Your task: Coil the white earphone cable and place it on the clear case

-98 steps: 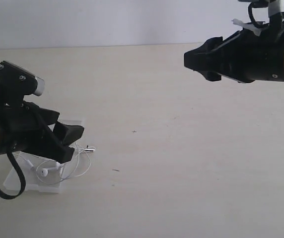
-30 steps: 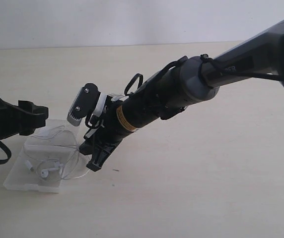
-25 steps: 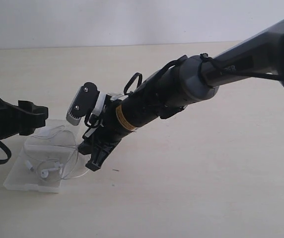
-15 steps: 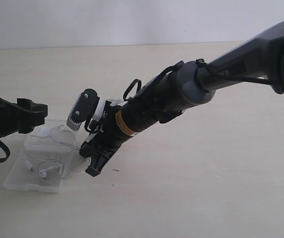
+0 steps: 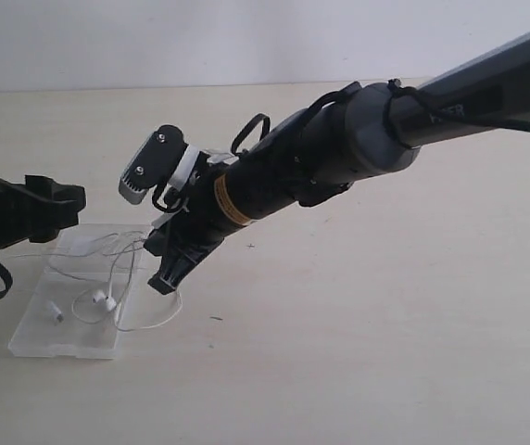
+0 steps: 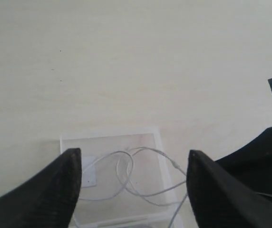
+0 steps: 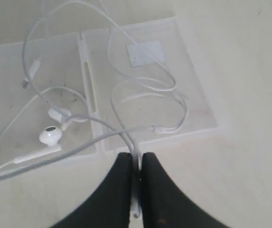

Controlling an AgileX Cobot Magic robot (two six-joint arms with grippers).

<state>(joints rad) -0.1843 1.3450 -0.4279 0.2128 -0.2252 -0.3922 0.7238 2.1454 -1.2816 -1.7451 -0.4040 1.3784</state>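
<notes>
Seen up close, the white earphone cable (image 7: 140, 128) is a very thin white wire in loose, uneven loops, not a tidy coil. Two earbuds (image 7: 49, 135) and a slim inline piece (image 7: 33, 70) can be made out along it. It is draped mostly over the clear case (image 7: 198, 99), a flat translucent two-half box lying open on the pale table (image 5: 358, 324), and some loops spill past the case edge onto the table. One strand is pinched in the right gripper (image 7: 136, 159), jaws closed on it just beside the case edge, and is raised off the case toward the jaws. The left gripper (image 6: 133, 154) is held over the case with jaws wide apart and nothing between them. In the right wrist view the pinch itself, both case halves and the white sticker (image 7: 146, 52) are shown clearly. In the left wrist view only the sticker half and a couple of loops are caught. In the exterior view the right arm (image 5: 321, 167) is seen reaching across to the left side, but the pinch cannot be resolved there.
</notes>
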